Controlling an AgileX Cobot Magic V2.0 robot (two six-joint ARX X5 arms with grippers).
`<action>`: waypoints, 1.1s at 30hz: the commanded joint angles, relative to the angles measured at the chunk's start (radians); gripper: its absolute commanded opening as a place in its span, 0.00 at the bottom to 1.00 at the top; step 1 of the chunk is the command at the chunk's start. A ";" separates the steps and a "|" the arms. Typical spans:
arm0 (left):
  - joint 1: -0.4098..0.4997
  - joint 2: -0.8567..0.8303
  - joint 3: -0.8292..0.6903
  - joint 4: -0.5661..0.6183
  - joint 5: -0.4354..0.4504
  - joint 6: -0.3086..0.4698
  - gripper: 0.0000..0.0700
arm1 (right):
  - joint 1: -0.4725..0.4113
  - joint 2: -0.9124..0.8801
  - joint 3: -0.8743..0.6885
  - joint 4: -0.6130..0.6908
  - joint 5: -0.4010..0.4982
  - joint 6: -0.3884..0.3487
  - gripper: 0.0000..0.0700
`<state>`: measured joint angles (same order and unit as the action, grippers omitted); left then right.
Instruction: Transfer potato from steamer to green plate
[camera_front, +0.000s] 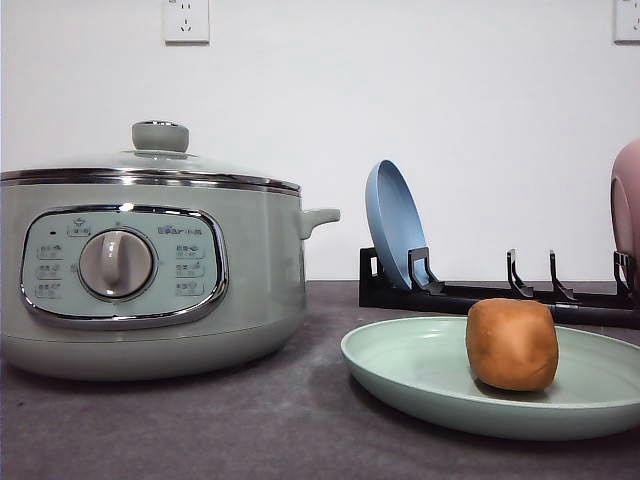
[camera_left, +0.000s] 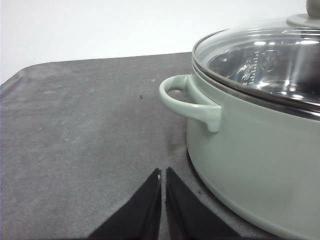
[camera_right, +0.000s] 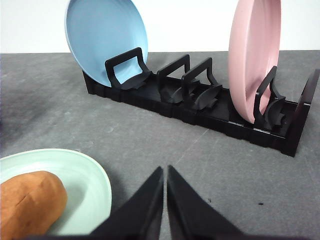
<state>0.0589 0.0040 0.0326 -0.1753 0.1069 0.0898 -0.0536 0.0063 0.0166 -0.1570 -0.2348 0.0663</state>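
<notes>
The orange-brown potato (camera_front: 511, 343) rests on the pale green plate (camera_front: 410, 365) at the front right of the table; the right wrist view also has the potato (camera_right: 30, 202) on the green plate (camera_right: 85, 175). The sage-green steamer (camera_front: 150, 280) stands at the left with its glass lid on. My left gripper (camera_left: 163, 175) is shut, empty, low over the grey mat beside the steamer (camera_left: 255, 150) and its side handle (camera_left: 192, 100). My right gripper (camera_right: 165, 172) is shut and empty, just beside the green plate's rim.
A black dish rack (camera_front: 480, 290) stands behind the green plate, holding an upright blue plate (camera_front: 395, 225) and a pink plate (camera_front: 626, 205). In the right wrist view the rack (camera_right: 200, 105) lies ahead of the fingers. Grey mat covers the table.
</notes>
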 joint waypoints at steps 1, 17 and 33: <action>0.002 -0.001 -0.021 -0.008 0.000 -0.005 0.01 | -0.001 -0.003 -0.005 -0.001 0.000 -0.002 0.00; 0.002 -0.001 -0.021 -0.008 0.000 -0.005 0.01 | -0.001 -0.003 -0.005 -0.001 -0.001 -0.002 0.00; 0.002 -0.001 -0.021 -0.008 0.000 -0.005 0.01 | -0.001 -0.003 -0.005 -0.001 0.000 -0.002 0.00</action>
<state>0.0588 0.0040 0.0326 -0.1754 0.1066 0.0898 -0.0536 0.0063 0.0166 -0.1567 -0.2348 0.0663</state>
